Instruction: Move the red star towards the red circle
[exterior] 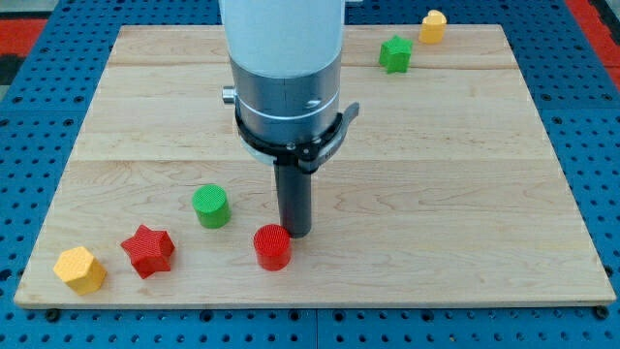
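Tip beside red circle; red star well left.

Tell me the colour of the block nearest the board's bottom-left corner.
Yellow: the yellow block, left of the red star, shown in the camera view.

My tip touches the table just beside the red circle, at its upper right. The green circle sits to the left of my tip. The red star lies left of the red circle, apart from it. A yellow block lies left of the star, near the table's bottom left corner. Far off at the view's top right, a green block sits near another yellow block.
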Motion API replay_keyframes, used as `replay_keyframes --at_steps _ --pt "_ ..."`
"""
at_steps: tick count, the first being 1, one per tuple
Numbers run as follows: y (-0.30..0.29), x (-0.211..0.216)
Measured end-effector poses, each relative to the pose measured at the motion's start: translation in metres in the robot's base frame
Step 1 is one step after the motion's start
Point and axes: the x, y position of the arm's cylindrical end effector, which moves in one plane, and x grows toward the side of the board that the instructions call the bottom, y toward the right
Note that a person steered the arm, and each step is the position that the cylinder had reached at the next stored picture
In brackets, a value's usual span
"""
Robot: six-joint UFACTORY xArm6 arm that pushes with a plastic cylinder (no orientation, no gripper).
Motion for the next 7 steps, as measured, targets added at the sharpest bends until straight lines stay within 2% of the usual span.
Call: replay_keyframes --at_steps 1,2,3,4,5,6,7 --pt "0.008 -0.001" --pt "0.02 -0.054" --pt "-0.021 -0.102" --pt "-0.105 -0.109" --pt "-0.191 -0.064" --pt "-0.219 -0.02" --pt "-0.22 0.017"
